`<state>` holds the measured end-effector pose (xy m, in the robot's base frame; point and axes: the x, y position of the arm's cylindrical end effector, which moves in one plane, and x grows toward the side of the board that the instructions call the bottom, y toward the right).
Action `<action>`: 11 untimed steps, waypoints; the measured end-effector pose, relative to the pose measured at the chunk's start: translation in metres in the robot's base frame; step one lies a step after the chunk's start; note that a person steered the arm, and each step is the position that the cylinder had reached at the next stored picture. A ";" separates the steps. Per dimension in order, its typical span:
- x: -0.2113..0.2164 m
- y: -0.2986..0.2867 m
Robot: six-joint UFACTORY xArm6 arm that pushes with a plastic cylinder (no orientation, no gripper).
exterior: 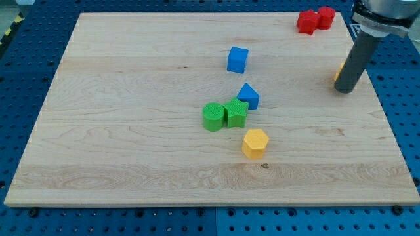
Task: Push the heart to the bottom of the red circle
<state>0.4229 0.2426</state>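
Observation:
My tip [343, 90] rests on the board near its right edge. A yellow-orange block [337, 71] shows only as a sliver at the rod's left side; the rod hides the rest, so I cannot tell its shape. Two red blocks touch each other at the board's top right. The right one [326, 16] looks round and the left one [306, 21] is more angular. They lie above my tip and a little to its left, well apart from it. No clear heart shape shows anywhere in the view.
A blue cube [237, 59] sits at top centre. A blue wedge-like block [249, 96], a green star-like block [235, 113] and a green cylinder [212, 117] cluster at mid-board. A yellow hexagon [255, 143] lies below them. The board's right edge [380, 105] is close to my tip.

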 end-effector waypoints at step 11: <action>-0.142 0.011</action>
